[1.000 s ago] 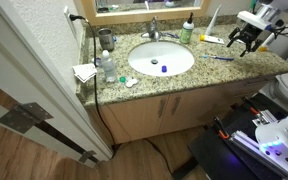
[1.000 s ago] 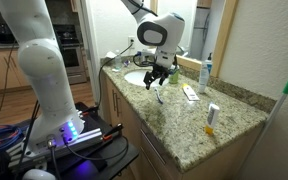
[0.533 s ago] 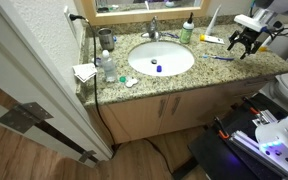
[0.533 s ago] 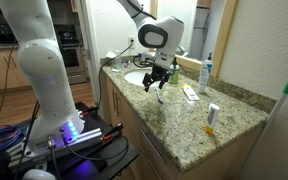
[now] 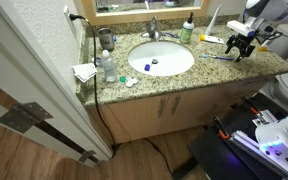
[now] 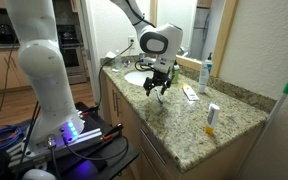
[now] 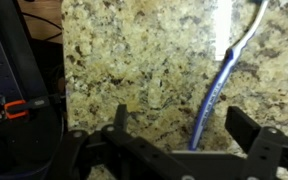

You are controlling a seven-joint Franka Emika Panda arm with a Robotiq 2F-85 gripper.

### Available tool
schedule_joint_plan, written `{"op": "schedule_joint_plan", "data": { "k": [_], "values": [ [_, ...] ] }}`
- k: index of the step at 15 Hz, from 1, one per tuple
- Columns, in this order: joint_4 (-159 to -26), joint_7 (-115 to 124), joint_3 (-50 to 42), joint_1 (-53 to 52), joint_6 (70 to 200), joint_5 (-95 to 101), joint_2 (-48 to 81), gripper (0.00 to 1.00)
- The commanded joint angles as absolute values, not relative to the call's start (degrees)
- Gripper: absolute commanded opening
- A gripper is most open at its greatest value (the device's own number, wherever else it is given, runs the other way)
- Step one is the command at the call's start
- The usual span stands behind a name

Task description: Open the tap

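The tap [image 5: 152, 32] is seen in an exterior view at the back edge of the speckled granite table [image 5: 199, 76], upright behind the white oval basin [image 5: 134, 55] and below the mirror frame. It is not touched by anything. A small blue object [image 5: 152, 64] is seen lying inside the basin. A dark-capped bottle [image 5: 187, 31] is placed just beside the basin, on the side where the arm is working.

The fingers [image 7: 248, 130] are spread wide apart, and nothing is held between them. In the wrist view they are shown pointing down over bare granite, with a blue toothbrush [image 7: 212, 100] lying on the table in the gap between them; whether it is touched cannot be told. In both exterior views the fingers are seen hanging low over the table, well apart from the tap, with the bottle and part of the table lying between. The white arm [image 6: 134, 12] is seen reaching down from above in an exterior view, and the black wrist is carried just above the stone. A white tube [image 6: 211, 114] is set on the table nearer the camera, apart from the fingers.
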State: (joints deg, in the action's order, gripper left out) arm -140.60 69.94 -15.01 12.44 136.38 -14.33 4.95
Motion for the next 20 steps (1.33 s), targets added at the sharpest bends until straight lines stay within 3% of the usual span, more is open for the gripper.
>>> {"op": "schedule_joint_plan", "data": {
  "k": [1,9,10,12,20],
  "values": [
    [-139.29,74.61,-15.12,12.08,140.27,-11.8,8.19,1.0],
    [-139.72,73.81,-15.63,12.83,140.41,-13.2,10.69,1.0],
    [-139.93,73.72,-15.72,12.86,140.87,-13.47,11.0,0.75],
    [-139.71,73.6,-15.74,12.78,140.92,-13.71,11.06,0.67],
    [-139.85,74.25,-15.73,12.45,143.01,-13.22,11.49,0.1]
  ]
}}
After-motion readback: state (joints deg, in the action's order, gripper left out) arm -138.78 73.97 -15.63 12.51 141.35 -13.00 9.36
